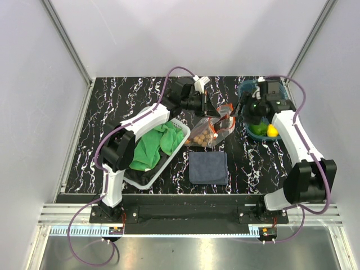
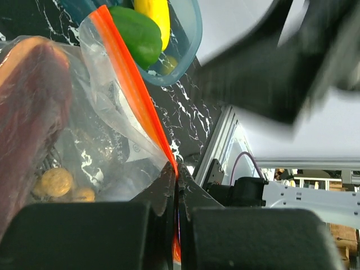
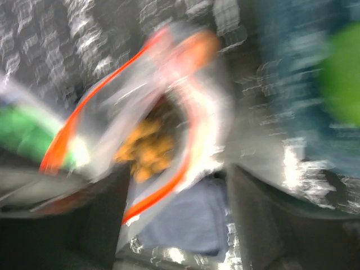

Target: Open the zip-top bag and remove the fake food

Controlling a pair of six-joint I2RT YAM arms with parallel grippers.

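Currently the left end effector [image 2: 176, 172] clenches the orange strip [image 2: 134, 98] of the clear plastic zip-top bag [image 1: 209, 130] at frame centre; the released right end effector [image 1: 250, 111] should enter its mouth squarely for the brown toy balls [image 1: 202, 135].

I count one zip-top bag [image 1: 216, 130], and in it one cluster of small brown balls [image 1: 201, 136], packed too tightly for me to number. One blue tray [image 1: 263, 140] carries one yellow piece [image 1: 272, 131] and one green piece [image 1: 258, 129]. There is also one white basket [image 1: 147, 181], one green cloth [image 1: 152, 145] and one dark blue cloth [image 1: 208, 167].
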